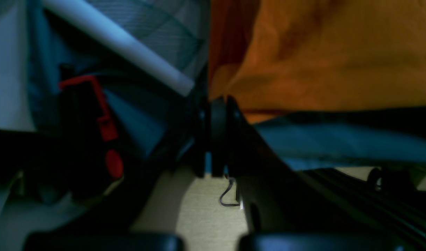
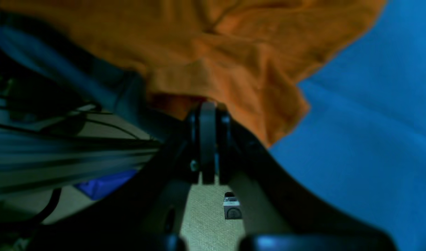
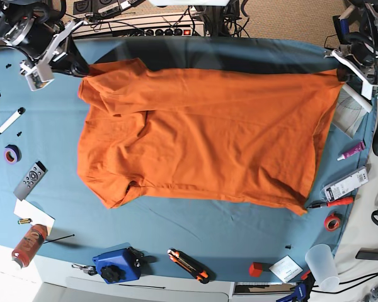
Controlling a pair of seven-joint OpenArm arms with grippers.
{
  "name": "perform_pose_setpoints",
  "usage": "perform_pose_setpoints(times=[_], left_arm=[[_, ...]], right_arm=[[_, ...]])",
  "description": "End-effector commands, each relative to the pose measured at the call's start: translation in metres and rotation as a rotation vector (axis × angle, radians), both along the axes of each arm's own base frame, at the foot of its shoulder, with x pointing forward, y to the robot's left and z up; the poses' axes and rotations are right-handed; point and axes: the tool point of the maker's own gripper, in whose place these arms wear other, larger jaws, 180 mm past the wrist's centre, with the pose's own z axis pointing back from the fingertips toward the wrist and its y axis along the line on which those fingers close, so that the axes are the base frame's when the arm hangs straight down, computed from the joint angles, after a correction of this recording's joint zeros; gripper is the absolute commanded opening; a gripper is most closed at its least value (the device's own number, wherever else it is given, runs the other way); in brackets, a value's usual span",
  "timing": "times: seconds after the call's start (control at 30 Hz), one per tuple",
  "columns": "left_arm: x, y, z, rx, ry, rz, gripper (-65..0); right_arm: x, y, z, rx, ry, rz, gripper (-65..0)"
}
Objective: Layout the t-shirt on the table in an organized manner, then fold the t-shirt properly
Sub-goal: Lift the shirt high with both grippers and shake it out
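The t-shirt [image 3: 201, 135] is light, soft and limp; best taken at its corners, where left gripper [image 1: 218, 104] and right gripper [image 2: 207, 108] are closed, each apparently pinching its edge.

Both arms reach out wide — left claw [image 1: 218, 136] and right claw [image 2: 208, 139] clamped tight.

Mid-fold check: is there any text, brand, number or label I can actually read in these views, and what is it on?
None can be read.
t-shirt: plain orange, no print.
White box at the table's edge: printing, too small to read.
White card at the near edge: marks, too small.
Red can: label blurred.
Small grey block on the floor, right wrist view: a mark, blurred.
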Motion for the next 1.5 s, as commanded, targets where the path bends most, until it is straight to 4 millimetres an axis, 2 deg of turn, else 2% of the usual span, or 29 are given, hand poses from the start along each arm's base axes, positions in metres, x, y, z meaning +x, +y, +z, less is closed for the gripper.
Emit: perform_pose_setpoints(times=[0.0, 0.1, 0.17, 0.3, 0.43, 0.5, 0.57, 0.67, 0.8, 0.93, 1.03, 1.17, 1.33, 1.4, 1.47], left_arm=[[0.008, 0.0, 0.012, 0.001, -0.057, -0.012, -65.0], [0.032, -0.009, 0.031, -0.044, -0.19, -0.038, -65.0], [0.051, -0.018, 0.048, -0.046, -0.291, -0.101, -65.0], [0.095, -0.032, 0.086, -0.068, -0.479, -0.148, -65.0], [0.133, -0.041, 0.112, -0.014, -0.603, -0.171, -65.0], [0.154, -0.046, 0.121, -0.002, -0.649, -0.167, -65.0], [0.175, -0.053, 0.121, 0.026, -0.659, -0.181, -65.0], [0.212, -0.062, 0.127, 0.05, -0.682, -0.206, -65.0], [0.261, -0.06, 0.151, 0.033, -0.728, -0.171, -65.0], [0.307, -0.054, 0.185, -0.018, -0.78, -0.142, -65.0], [0.335, -0.05, 0.205, -0.058, -0.784, -0.133, -65.0], [0.358, -0.034, 0.229, -0.064, -0.752, -0.124, -65.0], [0.364, -0.001, 0.28, -0.037, -0.79, -0.107, -65.0], [0.362, 0.011, 0.294, -0.031, -0.794, -0.111, -65.0], [0.358, 0.014, 0.298, -0.059, -0.779, -0.142, -65.0]], right_arm=[[0.006, 0.0, 0.011, -0.001, -0.049, 0.007, -65.0], [0.026, -0.015, 0.02, -0.075, -0.115, -0.034, -65.0], [0.047, -0.025, 0.034, -0.121, -0.209, -0.071, -65.0], [0.092, -0.038, 0.087, -0.165, -0.497, -0.144, -65.0], [0.121, -0.051, 0.142, -0.228, -0.746, -0.207, -65.0], [0.137, -0.06, 0.162, -0.249, -0.829, -0.228, -65.0], [0.158, -0.071, 0.164, -0.25, -0.833, -0.239, -65.0], [0.202, -0.084, 0.156, -0.182, -0.79, -0.236, -65.0], [0.264, -0.096, 0.157, -0.062, -0.742, -0.251, -65.0], [0.317, -0.107, 0.18, 0.06, -0.741, -0.284, -65.0], [0.347, -0.112, 0.206, 0.135, -0.743, -0.292, -65.0], [0.365, -0.119, 0.254, 0.157, -0.783, -0.286, -65.0], [0.358, -0.142, 0.327, 0.102, -0.87, -0.295, -65.0], [0.352, -0.15, 0.342, 0.054, -0.869, -0.298, -65.0], [0.347, -0.155, 0.343, 0.034, -0.844, -0.296, -65.0]])
